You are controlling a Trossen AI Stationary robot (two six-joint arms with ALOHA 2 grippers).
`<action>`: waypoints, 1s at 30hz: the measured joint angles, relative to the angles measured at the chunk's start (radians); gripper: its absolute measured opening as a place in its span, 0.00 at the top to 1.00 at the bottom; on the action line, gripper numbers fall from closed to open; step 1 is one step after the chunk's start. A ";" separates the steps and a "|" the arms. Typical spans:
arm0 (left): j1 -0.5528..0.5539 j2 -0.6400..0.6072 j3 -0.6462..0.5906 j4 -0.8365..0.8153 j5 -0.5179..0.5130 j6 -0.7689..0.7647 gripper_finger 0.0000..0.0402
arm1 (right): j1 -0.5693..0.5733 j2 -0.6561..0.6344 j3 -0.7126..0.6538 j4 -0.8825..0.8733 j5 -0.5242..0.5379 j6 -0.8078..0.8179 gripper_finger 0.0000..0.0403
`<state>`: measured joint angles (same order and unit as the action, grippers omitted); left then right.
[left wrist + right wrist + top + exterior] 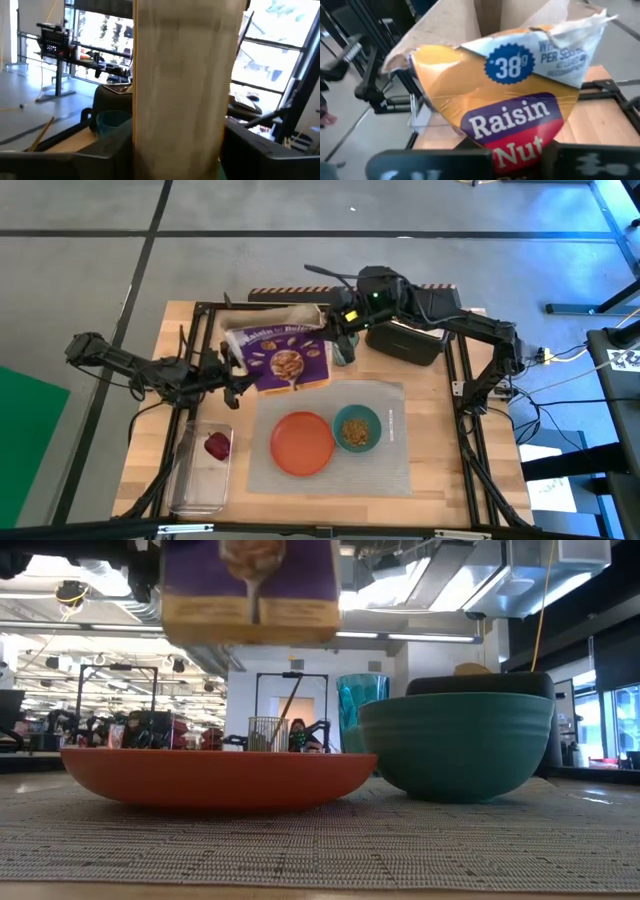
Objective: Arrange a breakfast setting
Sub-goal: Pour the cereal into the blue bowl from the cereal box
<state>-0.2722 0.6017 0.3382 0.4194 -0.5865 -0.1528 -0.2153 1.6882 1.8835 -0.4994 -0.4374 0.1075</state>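
Observation:
The purple cereal box (285, 355) hangs tilted above the table's far part, with its opened brown flaps (485, 20) at the far end. My left gripper (235, 377) meets the box from the left, my right gripper (340, 332) from the right. Only the right one is shut on it. On the grey placemat (390, 470) sit the orange plate (302, 443) and the teal bowl (357, 428), which has cereal in it. The green cup (343, 352) stands beyond the mat. The dark red fruit (217, 445) lies in a clear tub. My left gripper has the cereal box's narrow left side (180, 125) between its two fingers (112, 150), one against each side. It comes level from the table's left. The box is lifted clear of the table. My right gripper is shut on the box's yellow narrow side (520, 145), near the printed words. It comes from the table's right, slanting slightly down. The place of contact lies at the picture's lower edge, behind the fingers (430, 162).
The black toaster (405, 340) stands at the far right, just right of the cup. The clear tub (200, 480) sits at the near left. Black frame rails (460, 410) run along the table's sides. In the low view the box's bottom edge (250, 615) hangs above the plate.

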 joint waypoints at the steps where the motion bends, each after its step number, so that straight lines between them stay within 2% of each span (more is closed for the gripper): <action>1: 0.000 0.000 0.010 -0.012 -0.003 -0.003 0.40 | 0.000 -0.001 0.000 -0.014 0.000 -0.015 0.99; 4: 0.000 0.000 0.057 -0.041 -0.004 -0.002 0.31 | -0.001 -0.008 0.000 -0.053 -0.005 -0.037 0.99; 7: 0.000 0.001 0.130 -0.078 -0.017 -0.002 0.25 | -0.001 -0.008 0.000 -0.053 -0.055 -0.039 1.00; 12: -0.001 0.051 0.327 -0.200 -0.091 0.008 0.26 | 0.000 -0.002 0.001 -0.045 -0.081 -0.045 1.00; 17: 0.006 0.139 0.537 -0.433 -0.099 0.050 0.39 | -0.002 -0.002 0.001 -0.052 -0.082 -0.064 1.00; 20: 0.020 0.195 0.606 -0.483 -0.087 0.056 0.50 | -0.002 -0.002 0.001 -0.053 -0.092 -0.063 1.00; 23: 0.033 0.236 0.645 -0.499 -0.049 0.118 0.63 | -0.002 -0.002 0.001 -0.052 -0.098 -0.065 1.00; 26: 0.039 0.259 0.663 -0.499 -0.020 0.224 0.81 | -0.002 -0.003 0.002 -0.056 -0.102 -0.068 0.99; 28: 0.039 0.263 0.668 -0.499 -0.005 0.241 0.93 | -0.002 -0.003 0.003 -0.064 -0.101 -0.068 0.97; 30: 0.039 0.259 0.668 -0.502 -0.004 0.237 0.97 | -0.002 -0.003 0.003 -0.081 -0.099 -0.066 0.95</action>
<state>-0.2335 0.8608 1.0058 -0.0822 -0.5901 0.0844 -0.2173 1.6852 1.8866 -0.5804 -0.5365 0.0410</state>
